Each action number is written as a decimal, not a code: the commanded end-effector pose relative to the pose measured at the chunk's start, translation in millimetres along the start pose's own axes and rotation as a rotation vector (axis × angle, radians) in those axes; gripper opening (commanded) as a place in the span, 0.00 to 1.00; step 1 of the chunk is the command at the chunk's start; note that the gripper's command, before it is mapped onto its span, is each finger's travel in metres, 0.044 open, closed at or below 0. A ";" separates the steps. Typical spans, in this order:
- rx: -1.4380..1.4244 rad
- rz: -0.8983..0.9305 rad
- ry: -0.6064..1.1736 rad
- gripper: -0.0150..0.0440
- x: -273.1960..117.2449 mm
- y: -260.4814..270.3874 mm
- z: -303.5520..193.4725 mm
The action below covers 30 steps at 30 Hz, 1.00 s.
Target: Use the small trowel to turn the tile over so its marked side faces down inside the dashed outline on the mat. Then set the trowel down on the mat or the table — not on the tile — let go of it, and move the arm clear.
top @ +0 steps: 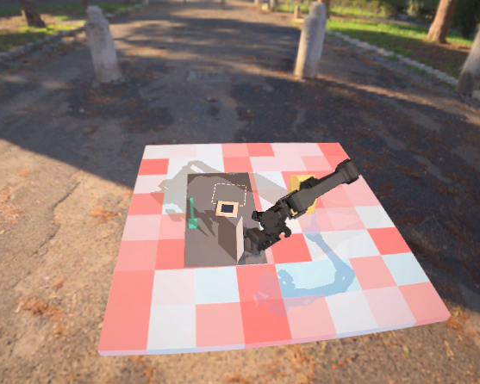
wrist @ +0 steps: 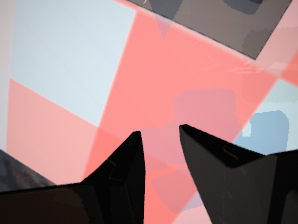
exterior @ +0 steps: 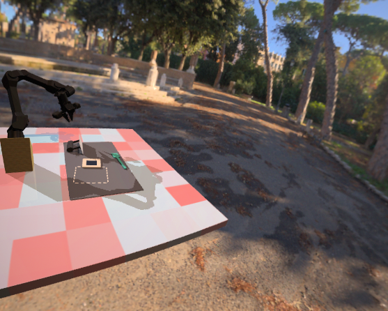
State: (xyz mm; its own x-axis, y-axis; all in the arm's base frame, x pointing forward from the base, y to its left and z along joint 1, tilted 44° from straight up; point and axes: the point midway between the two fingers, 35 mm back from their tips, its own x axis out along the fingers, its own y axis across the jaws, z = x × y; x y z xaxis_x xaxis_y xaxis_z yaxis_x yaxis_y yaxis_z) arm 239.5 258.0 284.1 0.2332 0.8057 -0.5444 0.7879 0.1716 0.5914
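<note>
Your claw (top: 281, 234) (exterior: 70, 120) (wrist: 160, 135) hangs above the table (top: 218, 318) (exterior: 91, 216) (wrist: 55, 55), fingers narrow with a small gap, nothing held. Trowel (top: 192, 215) (exterior: 120, 161) lies on the dark mat (top: 203, 251) (exterior: 109, 186) (wrist: 210, 32), beyond the tile (top: 220, 209) (exterior: 91, 166) from the arm. Risks: coming in low could clip the upright panel (top: 240, 241) (exterior: 81, 147) or nudge the tile; fingers this narrow may land on the handle; a skewed grip would likely twist the blade. Long axis runs near-parallel to the mat's long side; handle end points toward the outline's end (top: 230, 184) (exterior: 91, 183), blade the opposite way.
</note>
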 end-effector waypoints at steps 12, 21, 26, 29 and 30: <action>0.426 -0.276 -0.060 0.42 29.8 -43.1 39.4; 0.589 -0.370 -0.092 0.42 35.9 -59.0 50.6; 0.589 -0.370 -0.092 0.42 37.5 -57.7 51.7; 0.589 -0.369 -0.092 0.42 40.7 -55.0 53.8; 0.589 -0.369 -0.092 0.42 41.8 -54.1 54.5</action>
State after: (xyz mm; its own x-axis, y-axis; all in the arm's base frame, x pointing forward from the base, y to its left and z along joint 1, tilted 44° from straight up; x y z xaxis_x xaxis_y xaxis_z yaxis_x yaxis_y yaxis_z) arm 233.4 248.7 199.6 -0.0750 0.6975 -0.7127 0.9969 0.0695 -0.0368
